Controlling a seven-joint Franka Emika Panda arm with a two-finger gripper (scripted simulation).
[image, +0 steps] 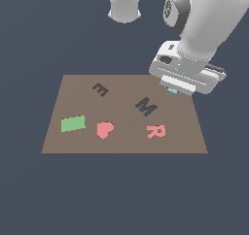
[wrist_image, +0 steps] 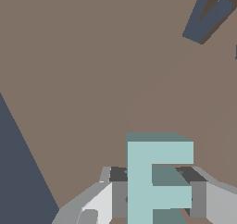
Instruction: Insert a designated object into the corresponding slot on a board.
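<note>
**Teal E held over board corner**

Pincer (wrist_image: 155, 190) clamped on teal E block (wrist_image: 157, 181), fingers (wrist_image: 119, 193) pressed to both sides. Hanging near the board (image: 73, 98) far edge, beyond the M recess (image: 145, 107). E-shaped slot (image: 100, 89) unfilled, well apart from the block

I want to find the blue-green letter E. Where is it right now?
The teal E block sits between the gripper fingers, near the board far edge on the exterior view's right, just beyond the dark M recess.
</note>
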